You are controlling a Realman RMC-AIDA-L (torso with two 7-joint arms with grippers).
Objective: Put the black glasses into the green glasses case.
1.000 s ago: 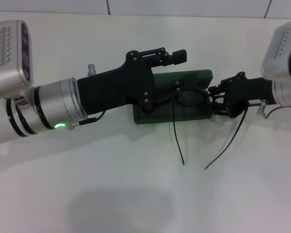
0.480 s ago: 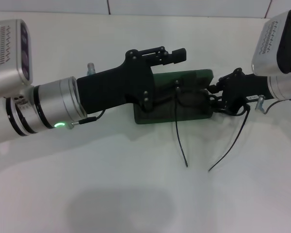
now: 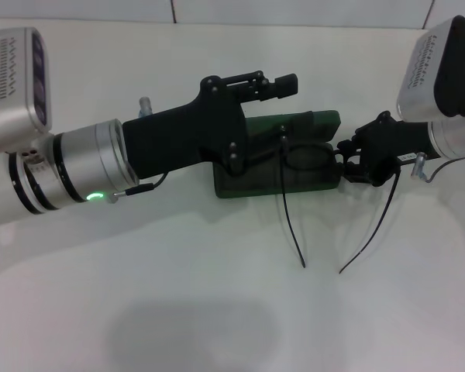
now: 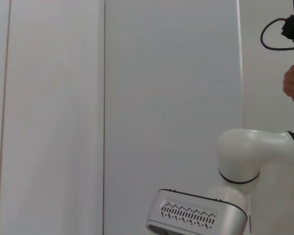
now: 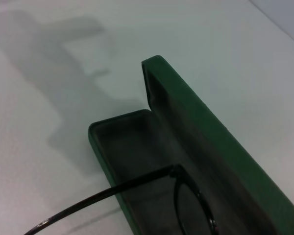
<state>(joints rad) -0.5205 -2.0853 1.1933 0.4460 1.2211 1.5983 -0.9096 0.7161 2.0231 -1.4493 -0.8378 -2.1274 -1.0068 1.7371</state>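
Head view, black glasses (image 3: 310, 159) temples shifted right over green glasses case (image 3: 252, 186), right gripper (image 3: 349, 159) about to close on them

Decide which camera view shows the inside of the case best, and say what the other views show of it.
The right wrist view: it looks straight into the open case, showing lining and raised lid. The head view shows the case partly hidden by the left gripper and glasses. The left wrist view shows none.

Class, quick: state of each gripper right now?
Left gripper: open above the dark green hinged glasses case.
Right gripper: part open, about to close on the thin black-framed glasses.
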